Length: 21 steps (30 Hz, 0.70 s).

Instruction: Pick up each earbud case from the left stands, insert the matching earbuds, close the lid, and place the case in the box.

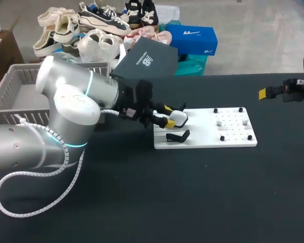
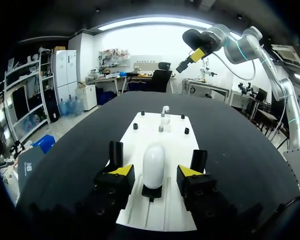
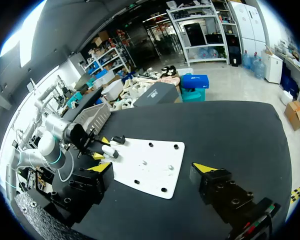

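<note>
Straddling the white earbud case (image 2: 154, 162) on its stand (image 2: 151, 192), left tool (image 2: 156, 170) sits spread, untouching; right tool (image 3: 154, 167) likewise spread, 2 o'clock off board (image 2: 166, 134).

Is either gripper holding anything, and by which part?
Nothing is held. The left gripper straddles the white case on its stand, with gaps on both sides; the right gripper is open and empty.

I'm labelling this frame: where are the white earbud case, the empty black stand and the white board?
white earbud case (image 2: 153, 164), left wrist view, middle of its shell.
empty black stand (image 1: 176, 136), head view, its middle.
white board (image 1: 202, 134), head view, bare middle part.
</note>
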{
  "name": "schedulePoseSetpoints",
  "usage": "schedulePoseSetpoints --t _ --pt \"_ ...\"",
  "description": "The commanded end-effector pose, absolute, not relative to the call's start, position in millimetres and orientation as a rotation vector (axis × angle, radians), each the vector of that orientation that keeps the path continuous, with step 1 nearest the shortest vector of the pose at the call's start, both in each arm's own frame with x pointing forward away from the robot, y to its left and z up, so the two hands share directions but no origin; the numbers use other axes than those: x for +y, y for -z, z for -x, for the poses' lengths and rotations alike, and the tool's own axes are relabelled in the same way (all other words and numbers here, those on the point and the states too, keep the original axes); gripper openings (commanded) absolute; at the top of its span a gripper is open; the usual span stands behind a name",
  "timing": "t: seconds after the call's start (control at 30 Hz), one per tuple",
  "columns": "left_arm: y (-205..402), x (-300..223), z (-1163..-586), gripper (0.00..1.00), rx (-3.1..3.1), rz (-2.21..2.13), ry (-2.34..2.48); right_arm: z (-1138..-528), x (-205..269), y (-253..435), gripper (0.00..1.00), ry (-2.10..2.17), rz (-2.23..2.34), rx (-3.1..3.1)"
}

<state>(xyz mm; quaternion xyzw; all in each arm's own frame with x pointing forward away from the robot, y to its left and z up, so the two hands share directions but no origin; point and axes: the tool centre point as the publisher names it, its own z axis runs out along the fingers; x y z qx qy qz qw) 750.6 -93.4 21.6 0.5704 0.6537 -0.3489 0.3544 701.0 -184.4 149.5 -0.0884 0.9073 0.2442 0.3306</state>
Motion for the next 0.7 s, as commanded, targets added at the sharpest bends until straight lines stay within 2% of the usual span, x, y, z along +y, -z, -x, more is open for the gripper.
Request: schedulePoseSetpoints --t 0.03,0.4,0.7 --pt "-18.7 -95.7 -754.3 0.56 1.685 -1.479 0.91 -701.1 -184.8 -149.4 1.0 -0.639 0.232 2.373" --pt "-17.9 -97.8 -755.6 0.44 1.672 -1.493 0.924 -701.1 -184.8 -149.4 1.0 -0.639 0.232 2.373" --pt "-17.4 -98.8 -755.1 0.39 1.669 -1.502 0.938 -701.1 -184.8 -149.4 1.0 -0.639 0.232 2.373"
